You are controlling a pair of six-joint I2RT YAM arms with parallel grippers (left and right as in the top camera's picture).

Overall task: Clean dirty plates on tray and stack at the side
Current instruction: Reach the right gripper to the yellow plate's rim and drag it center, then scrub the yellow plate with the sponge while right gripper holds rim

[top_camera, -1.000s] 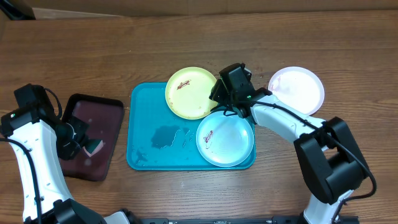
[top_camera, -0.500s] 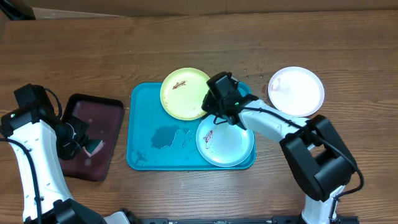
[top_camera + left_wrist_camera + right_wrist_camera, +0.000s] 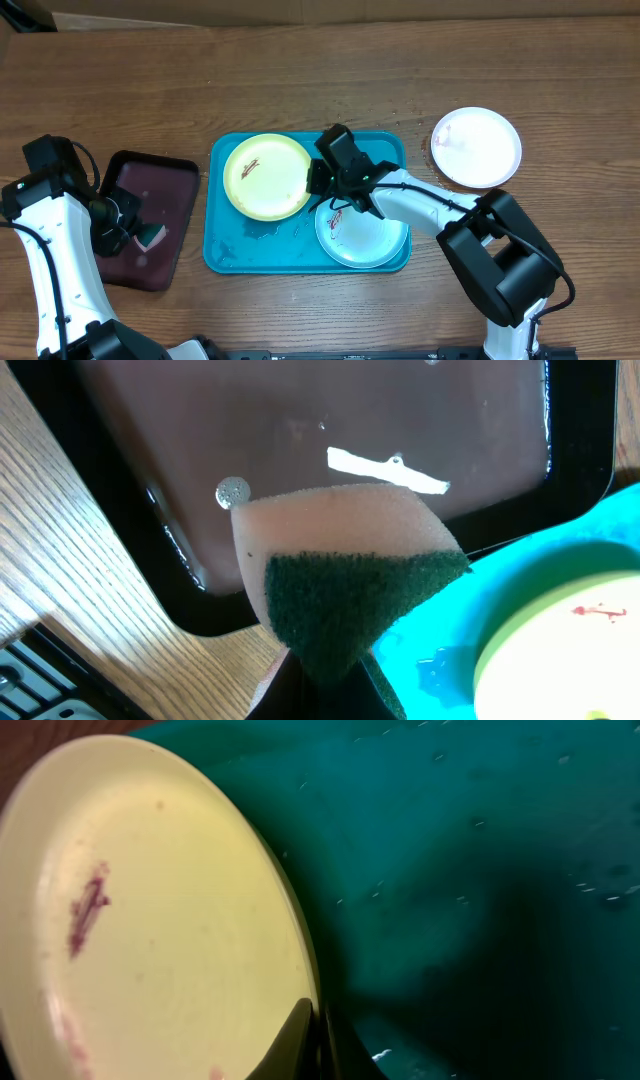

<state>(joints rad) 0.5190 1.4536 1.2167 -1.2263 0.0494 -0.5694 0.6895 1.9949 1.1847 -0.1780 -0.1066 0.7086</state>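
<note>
A yellow-green plate [image 3: 266,176] with a reddish smear lies on the left half of the turquoise tray [image 3: 226,248]. My right gripper [image 3: 314,178] is shut on its right rim. In the right wrist view the fingers [image 3: 296,1030] pinch the plate's [image 3: 150,920] edge just above the tray [image 3: 480,840]. A teal-rimmed white plate [image 3: 365,232], also smeared, lies at the tray's right under my right arm. A white plate [image 3: 476,146] rests on the table to the right of the tray. My left gripper [image 3: 135,233] is shut on a pink and green sponge [image 3: 345,570].
A dark maroon tray [image 3: 150,195] with a wet bottom sits left of the turquoise tray, under the sponge. A puddle [image 3: 266,226] and droplets wet the middle of the turquoise tray. Cardboard lines the table's far edge.
My right gripper has shut on the yellow-green plate's rim and pulled the plate left, from the tray's back edge to its left half. The left arm has stayed still.
</note>
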